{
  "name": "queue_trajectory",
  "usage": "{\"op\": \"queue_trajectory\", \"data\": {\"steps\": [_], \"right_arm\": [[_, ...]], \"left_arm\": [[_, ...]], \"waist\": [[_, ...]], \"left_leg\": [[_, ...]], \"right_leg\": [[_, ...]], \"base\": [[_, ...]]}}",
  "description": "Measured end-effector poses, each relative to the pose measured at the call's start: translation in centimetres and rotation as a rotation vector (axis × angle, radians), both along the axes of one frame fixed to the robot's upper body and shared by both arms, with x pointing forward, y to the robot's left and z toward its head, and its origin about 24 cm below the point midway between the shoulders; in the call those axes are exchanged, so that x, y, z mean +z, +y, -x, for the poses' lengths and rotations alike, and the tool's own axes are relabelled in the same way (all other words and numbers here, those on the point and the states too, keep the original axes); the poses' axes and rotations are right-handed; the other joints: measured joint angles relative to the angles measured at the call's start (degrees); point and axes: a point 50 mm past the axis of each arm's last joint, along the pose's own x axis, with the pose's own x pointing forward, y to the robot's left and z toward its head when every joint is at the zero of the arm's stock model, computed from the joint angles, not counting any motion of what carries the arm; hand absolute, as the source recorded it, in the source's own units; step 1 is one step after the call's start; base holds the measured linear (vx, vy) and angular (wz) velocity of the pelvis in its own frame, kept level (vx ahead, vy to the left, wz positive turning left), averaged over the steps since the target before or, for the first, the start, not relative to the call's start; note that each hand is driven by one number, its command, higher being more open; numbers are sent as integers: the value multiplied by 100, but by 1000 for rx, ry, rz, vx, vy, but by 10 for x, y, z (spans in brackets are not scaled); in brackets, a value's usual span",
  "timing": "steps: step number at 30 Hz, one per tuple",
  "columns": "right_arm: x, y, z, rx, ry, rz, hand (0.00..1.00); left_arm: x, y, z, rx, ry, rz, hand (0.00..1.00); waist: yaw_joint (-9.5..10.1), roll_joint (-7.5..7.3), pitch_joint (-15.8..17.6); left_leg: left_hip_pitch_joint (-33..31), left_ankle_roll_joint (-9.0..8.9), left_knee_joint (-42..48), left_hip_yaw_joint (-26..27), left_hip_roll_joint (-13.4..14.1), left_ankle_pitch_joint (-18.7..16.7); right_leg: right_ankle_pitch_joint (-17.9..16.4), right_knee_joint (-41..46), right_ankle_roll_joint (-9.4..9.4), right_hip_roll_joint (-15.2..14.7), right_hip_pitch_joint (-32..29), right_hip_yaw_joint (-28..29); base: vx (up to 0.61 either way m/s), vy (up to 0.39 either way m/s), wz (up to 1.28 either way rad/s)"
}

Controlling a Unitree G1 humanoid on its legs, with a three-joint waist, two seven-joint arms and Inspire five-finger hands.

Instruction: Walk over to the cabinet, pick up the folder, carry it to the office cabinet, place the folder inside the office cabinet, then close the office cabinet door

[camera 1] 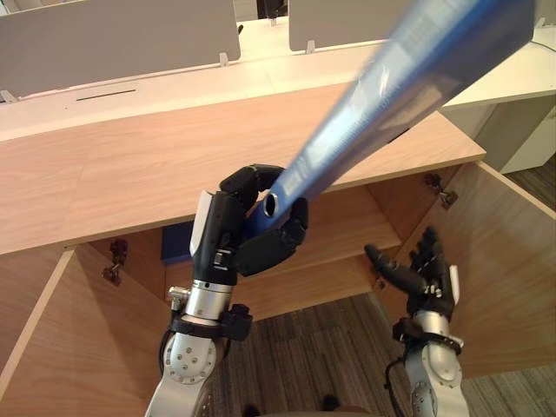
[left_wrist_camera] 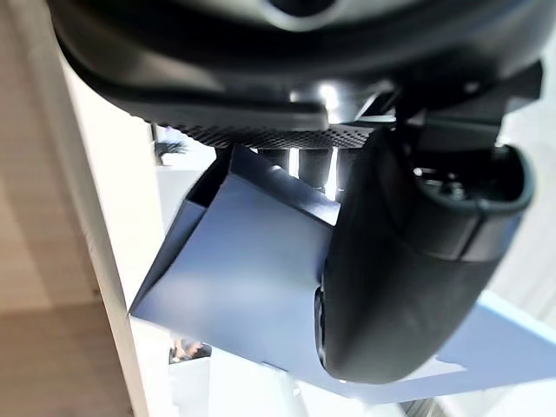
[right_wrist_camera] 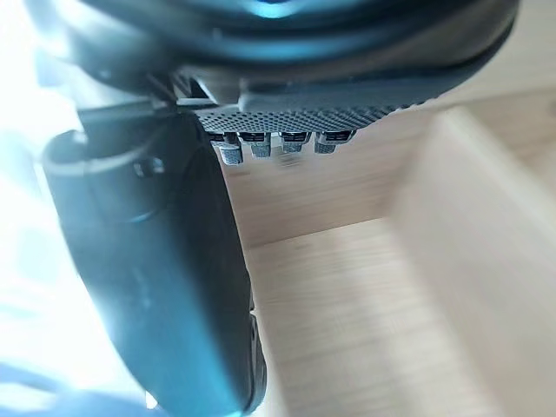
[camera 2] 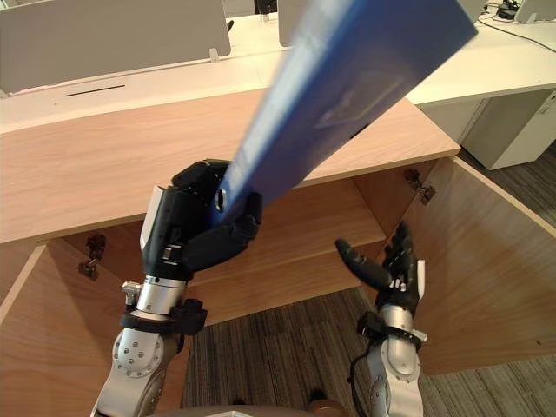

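The left hand point(camera 1: 252, 230) is clenched round one end of the blue folder point(camera 1: 417, 78), fingers and thumb wrapped about its lower edge. The folder slants up towards the cameras, in front of the wooden cabinet point(camera 1: 174, 165), with its raised end hiding part of the white desk point(camera 1: 217, 78) behind. The step in hand looks to be getting the folder inside. To do that well, the raised end should probably come down until the folder lies nearly level. Then it can pass under the front edge of the cabinet top and slide onto the shelf point(camera 1: 347, 230). As it is tilted now, it would likely strike that edge. The right hand point(camera 1: 421, 274) hangs empty with fingers loosely spread, just beside the open right door point(camera 1: 512, 261), well placed to swing it shut afterwards. The left door point(camera 1: 78, 339) also stands open. Something dark blue point(camera 1: 178, 241) sits deep in the left of the cabinet behind the left hand, so the clearer middle of the shelf seems the safer spot.
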Motion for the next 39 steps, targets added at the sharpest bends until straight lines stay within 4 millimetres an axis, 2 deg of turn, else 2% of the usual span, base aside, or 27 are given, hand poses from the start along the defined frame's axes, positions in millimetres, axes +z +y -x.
{"op": "queue_trajectory", "data": {"steps": [3, 6, 11, 15, 16, 23, 29, 30, 34, 39], "right_arm": [[35, 0, -3, 28, -202, -32, 100], [55, 3, -14, 121, -314, -50, 100], [74, 22, -30, 372, -385, -12, 100], [73, 25, -42, 470, -365, 23, 100], [72, 25, -46, 495, -351, 29, 0], [54, 24, -58, 617, -218, 25, 0], [53, 31, -58, 666, -229, -41, 0], [52, 33, -58, 670, -233, -50, 0], [50, 38, -58, 672, -240, -76, 0], [54, 55, -54, 687, -295, -130, 0]], "left_arm": [[-9, 2, 2, -78, 90, 137, 0], [-15, 2, 4, -146, 151, 213, 0], [-20, 1, 6, -269, 181, 223, 0], [-23, 4, 7, -300, 197, 218, 0], [-24, 5, 7, -302, 207, 223, 0], [-34, 16, 5, -281, 257, 190, 0], [-33, 26, 6, -237, 248, 200, 0], [-34, 27, 6, -227, 250, 200, 100], [-31, 30, 6, -159, 204, 167, 100], [-28, 40, 5, -24, 160, 214, 100]], "waist": [[4, -25, 16], [24, -31, 21], [135, -25, 22], [162, -23, 20], [188, -23, 20], [273, -21, 18], [324, -23, 14], [338, -23, 12], [378, -23, 5], [422, -22, 3]], "left_leg": [[4, 2, 0, 3, 1, -12], [5, 6, 0, 2, 2, -15], [5, 6, 0, -41, 0, -12], [12, 13, 0, -195, -12, -1], [0, 21, 0, -219, -13, 7], [-82, 62, -1, -423, -72, 60], [-126, 77, -2, -527, -96, 107], [-132, 77, -2, -538, -97, 116], [-165, 76, -11, -589, -99, 161], [-219, 75, -31, -702, -93, 226]], "right_leg": [[1, 0, 3, 0, 3, 5], [2, 0, 9, -9, 8, 5], [2, -1, 10, -9, 34, -35], [0, -1, 12, -27, 112, -171], [0, -3, 12, -36, 113, -194], [-1, -7, 14, -86, 134, -391], [-1, -6, 13, -114, 144, -495], [-1, -6, 13, -115, 144, -506], [-1, -6, 12, -116, 139, -551], [-2, -7, 11, -111, 135, -654]], "base": [[0, 0, 0], [0, 0, 0], [-7, -7, 4], [-14, -17, 20], [-11, -9, 11], [-17, -11, 14], [-34, -18, 10], [-39, -17, 6], [-43, -21, 7], [-41, -24, 11]]}}
